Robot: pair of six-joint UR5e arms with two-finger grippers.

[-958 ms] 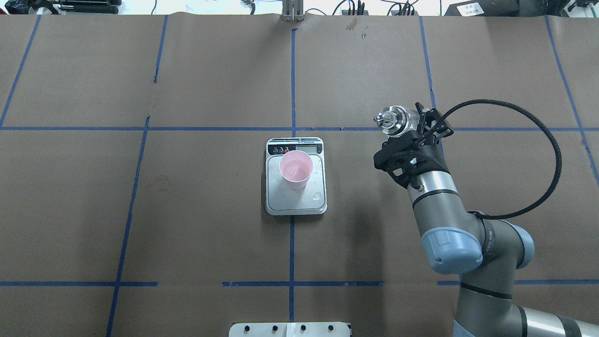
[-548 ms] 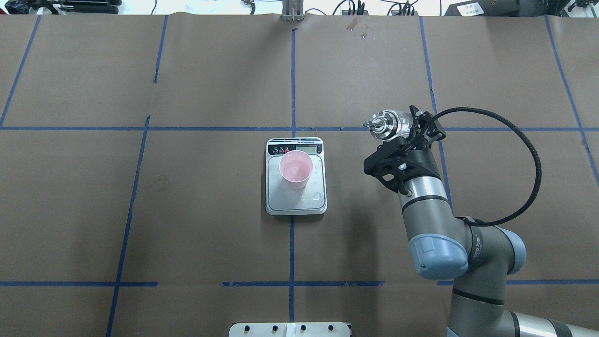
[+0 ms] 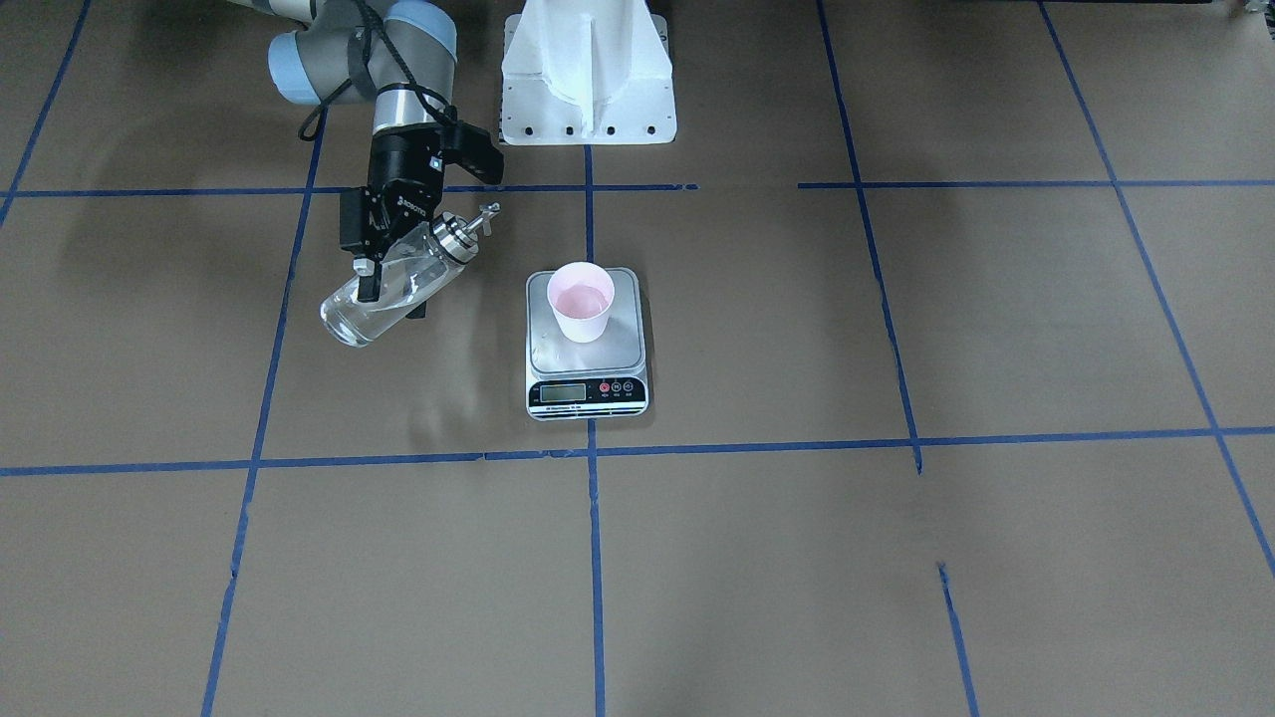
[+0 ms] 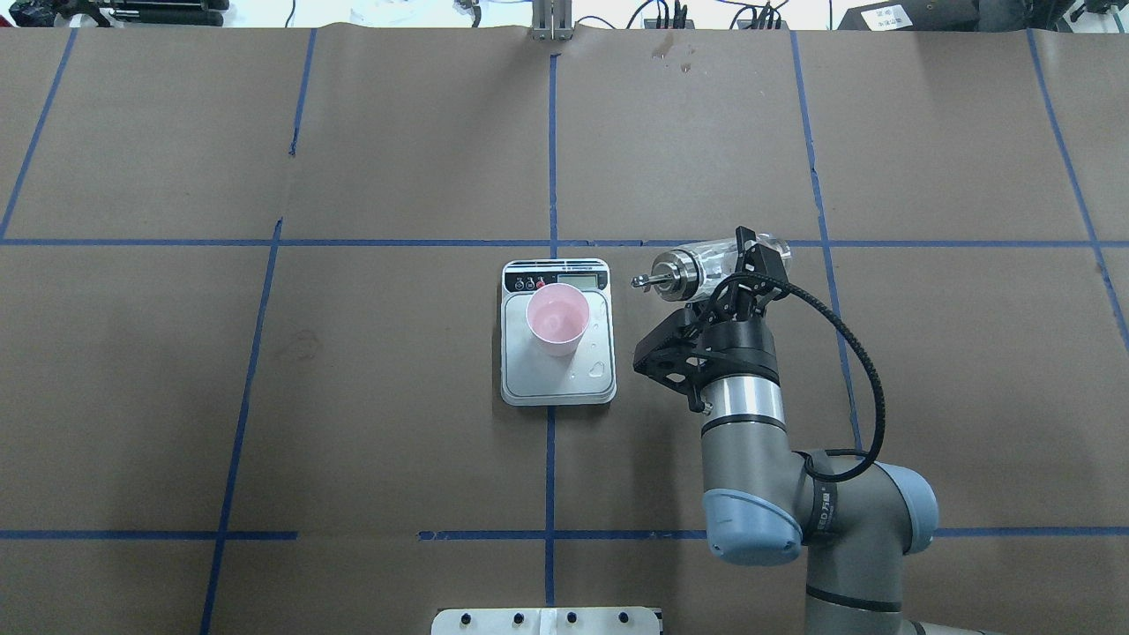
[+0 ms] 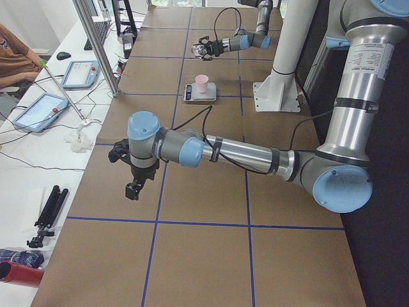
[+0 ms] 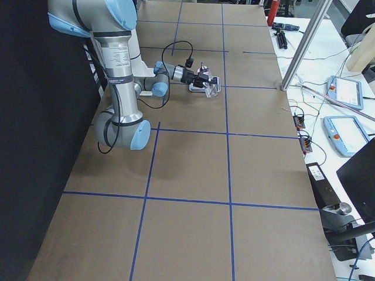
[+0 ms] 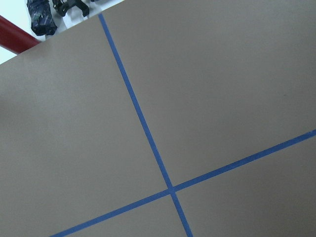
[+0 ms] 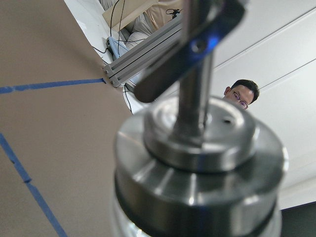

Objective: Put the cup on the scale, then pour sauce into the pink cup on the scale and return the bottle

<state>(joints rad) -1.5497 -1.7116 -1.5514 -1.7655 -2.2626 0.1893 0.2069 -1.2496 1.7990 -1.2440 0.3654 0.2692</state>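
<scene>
**Bottle is hanging tipped beside the scale**

Bottle (image 3: 349, 314) is hanging in the air, and you are seeing it tipped far over, almost lying on its side. Your right gripper (image 3: 390, 294) is pinching the clear glass around its middle, with one finger pressing on each side. The silver spout is pointing left, toward the scale (image 4: 564, 384). The bottle is staying just to the right of the scale and is not reaching over it.

The pink cup (image 4: 557, 319) is standing upright on the scale's silver top, near the middle. The spout and the cup are not touching. A few wet spots are shining on the silver top, near and to the right of the cup.

Your left gripper (image 5: 134, 188) is hanging over the brown paper at the far left end of the table, well apart from the scale. You cannot tell if its fingers are spread or pressed together. Its wrist camera is showing mostly brown paper and blue tape lines crossing.
</scene>
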